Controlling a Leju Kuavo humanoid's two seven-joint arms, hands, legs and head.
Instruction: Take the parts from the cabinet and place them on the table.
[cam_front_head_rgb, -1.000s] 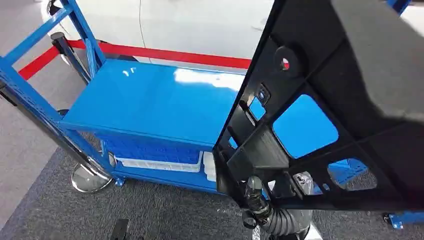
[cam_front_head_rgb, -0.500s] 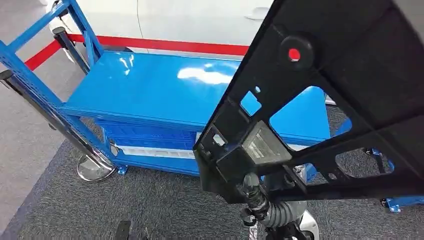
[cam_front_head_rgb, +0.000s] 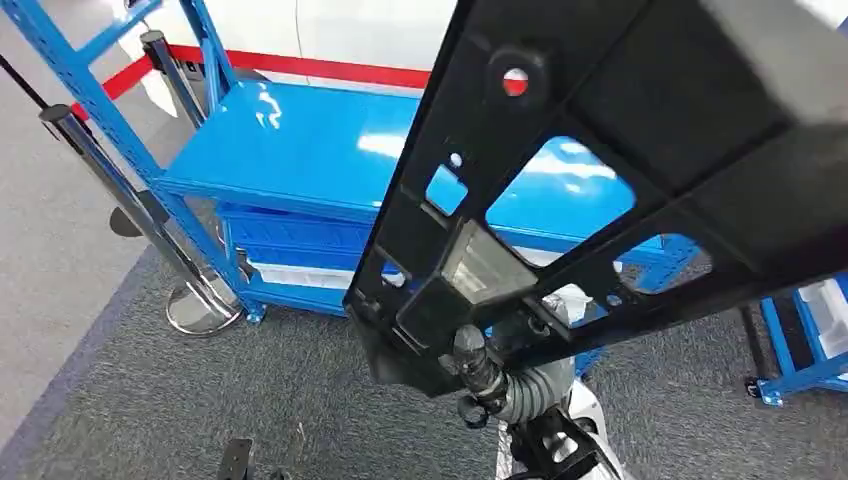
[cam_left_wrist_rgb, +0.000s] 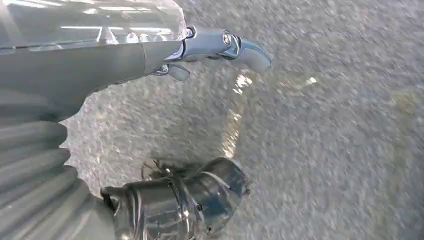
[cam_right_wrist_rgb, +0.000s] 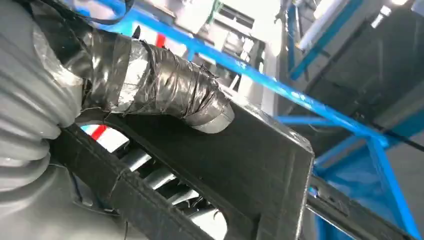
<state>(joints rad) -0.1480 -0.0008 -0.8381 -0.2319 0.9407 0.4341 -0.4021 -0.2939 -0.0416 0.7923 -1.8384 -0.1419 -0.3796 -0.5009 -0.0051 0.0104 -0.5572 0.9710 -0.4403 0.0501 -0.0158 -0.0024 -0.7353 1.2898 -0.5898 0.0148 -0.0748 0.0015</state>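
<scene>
One big black plastic part (cam_front_head_rgb: 620, 170), ribbed w/ cut-out windows, fills most of the head view, held up tilted in front of the camera. Right hand (cam_front_head_rgb: 480, 375) grips it at its lower end, near a boxy block on the part; fingers mostly hidden by the part. Behind it stands a blue table (cam_front_head_rgb: 320, 150) w/ a glossy top, blue bins on the shelf below. Grey carpet (cam_front_head_rgb: 200, 400) underfoot; a chrome post (cam_front_head_rgb: 130, 190) w/ round base stands at the table's left corner. Red barrier belt runs in front of a white surface behind.

Left wrist view: left hand (cam_left_wrist_rgb: 200, 115) hangs over blurred grey carpet, fingers apart, thumb (cam_left_wrist_rgb: 200, 195) well away from them, nothing in it.

Right wrist view: taped thumb (cam_right_wrist_rgb: 165, 87) presses on the black part's flat face, fingers show through a cut-out on the other side, so the part is clamped between them. Blue frame rails beyond.
</scene>
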